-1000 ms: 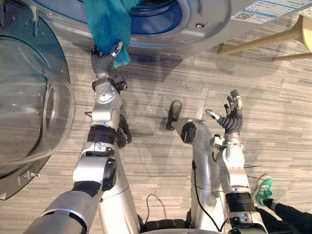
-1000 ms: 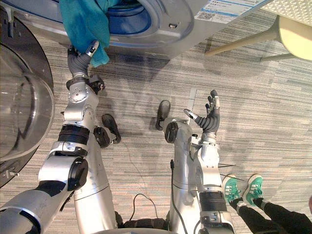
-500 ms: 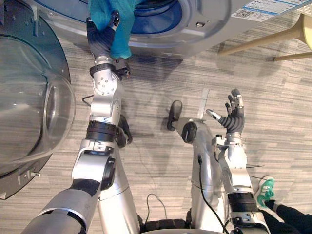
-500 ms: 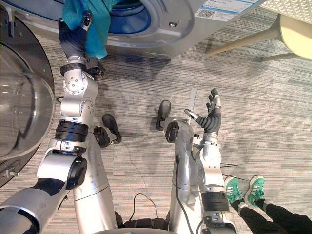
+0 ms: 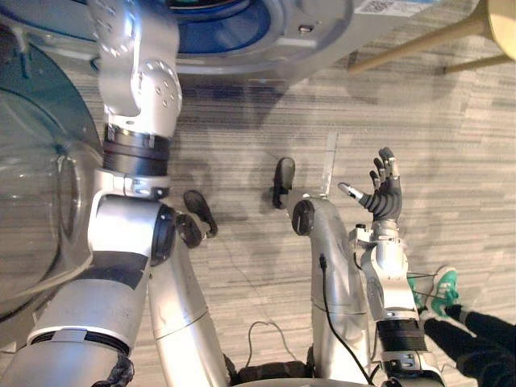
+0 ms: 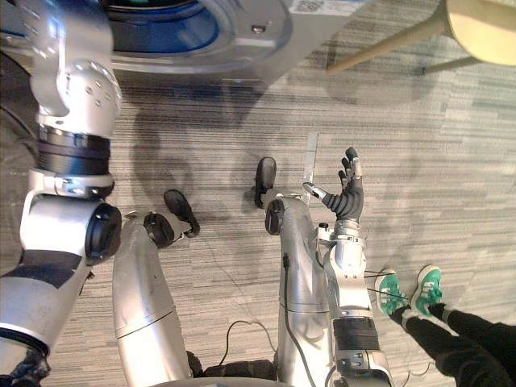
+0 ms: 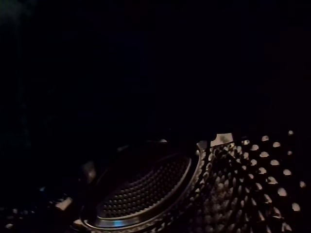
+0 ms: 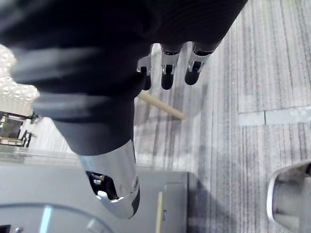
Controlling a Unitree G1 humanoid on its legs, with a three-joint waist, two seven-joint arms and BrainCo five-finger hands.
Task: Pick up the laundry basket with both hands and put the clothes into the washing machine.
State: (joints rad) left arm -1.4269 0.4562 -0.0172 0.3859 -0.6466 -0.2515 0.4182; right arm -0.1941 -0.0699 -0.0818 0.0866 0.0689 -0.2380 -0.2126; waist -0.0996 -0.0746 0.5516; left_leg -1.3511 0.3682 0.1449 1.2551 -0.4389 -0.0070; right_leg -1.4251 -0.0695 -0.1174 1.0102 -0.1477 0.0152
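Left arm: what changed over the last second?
The left arm pushed forward into the washing machine, apparently taking in the teal cloth that it gripped at the opening's rim. Its wrist view now looks at the perforated drum. The head camera shifted too. The right hand stayed open, raised over the floor, and the door stayed open.

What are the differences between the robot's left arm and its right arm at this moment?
The left arm reaches up into the washing machine; the right arm stands bent over the floor, apart from it. The left wrist view faces the dark perforated drum; the right hand is open and holds nothing. Both arms are silver-grey.
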